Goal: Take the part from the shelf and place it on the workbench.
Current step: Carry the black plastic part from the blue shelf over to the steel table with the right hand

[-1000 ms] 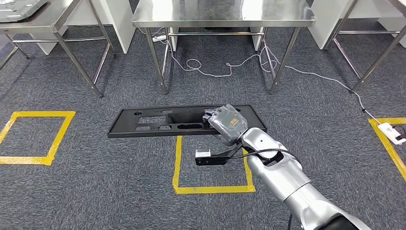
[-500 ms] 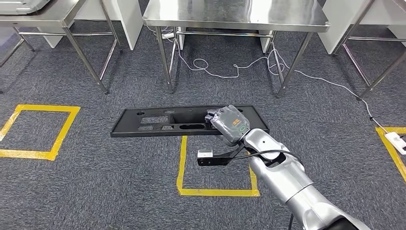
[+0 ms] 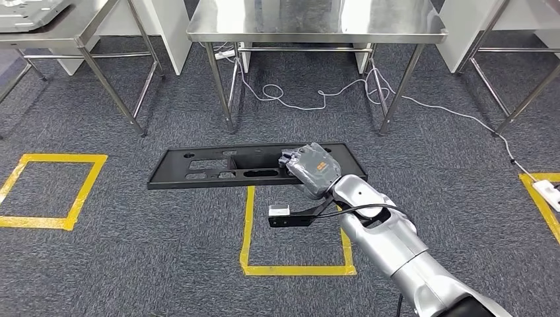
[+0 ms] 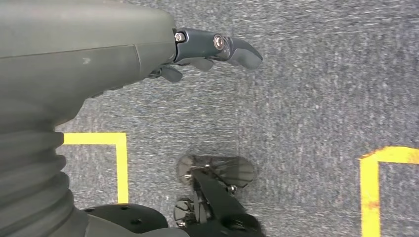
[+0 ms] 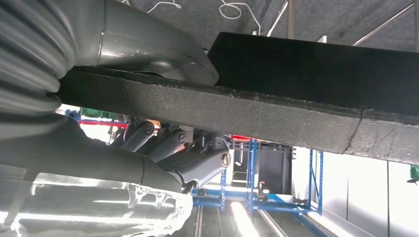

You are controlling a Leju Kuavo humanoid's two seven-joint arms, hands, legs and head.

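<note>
A long flat black part [image 3: 198,168] with several cut-outs hangs level above the carpet. My right hand [image 3: 314,168] grips it near its right end. In the right wrist view the thumb lies on one face of the part [image 5: 276,106] and the dark fingers [image 5: 197,163] curl under the other. The steel workbench [image 3: 317,20] stands straight ahead, its top bare where I can see it. My left hand [image 4: 197,49] hangs over the carpet, its fingers loosely apart and holding nothing.
A second steel table [image 3: 66,30] stands at the far left with a grey tray [image 3: 26,6] on it. A white cable [image 3: 297,99] trails under the workbench to a power strip [image 3: 548,191]. Yellow tape squares [image 3: 297,267] mark the carpet.
The whole picture has swayed right and then back left, so the camera has moved. The part stays in my right hand, held the same way.
</note>
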